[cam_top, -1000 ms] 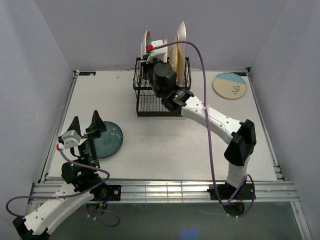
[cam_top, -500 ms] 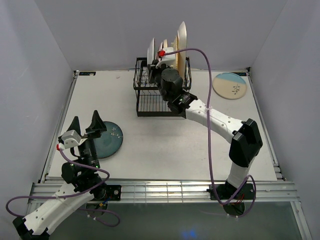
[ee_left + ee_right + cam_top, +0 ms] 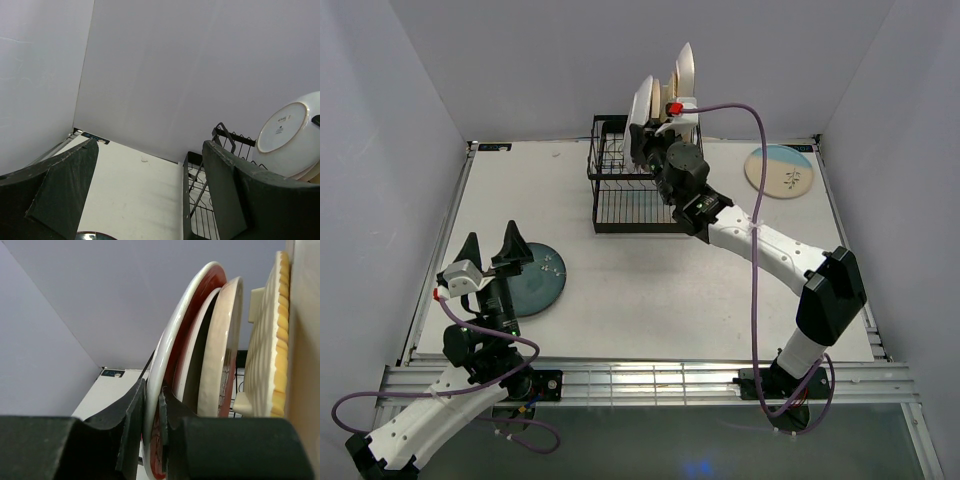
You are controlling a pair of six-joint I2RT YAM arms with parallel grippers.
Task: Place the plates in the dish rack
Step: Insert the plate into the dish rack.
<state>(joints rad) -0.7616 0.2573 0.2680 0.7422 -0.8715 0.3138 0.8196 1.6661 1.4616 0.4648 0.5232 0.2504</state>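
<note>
**A:** Take me across from the left. What have I got?

**B:** My left tool [image 3: 491,238] is spread as wide as it goes and holds nothing. The dark teal plate [image 3: 535,280] lies flat on the bench [image 3: 650,290], just below and ahead of that tool's tips.

**A:** How would you take that one?

**B:** By the rim, I think. It looks glazed, stiff and slick, and lying flat it gives little lip to get under. I'd expect it to skate before it lifts.

**A:** And further right?

**B:** The dish rack [image 3: 620,195] sits under my right tool [image 3: 151,392]. That tool is nearly closed, one finger on each side of the rim of the red-faced plate [image 3: 172,335], which stands on edge in the rack. I can't tell how hard it is pressing.

**A:** What's close to it?

**B:** Just to the right of that tool are a cream plate [image 3: 220,340] and then the yellow woven plate [image 3: 267,340], packed close together. They look like hard ceramic, so I judge they would chip if they knocked. They're heavy for a thin rim pinch too, so a tilt could let one swing.

**A:** Anything left out?

**B:** The cream-and-blue plate [image 3: 779,171] lies flat on the bench, well off to the right of the right tool. I'd take it by the rim too.
</note>
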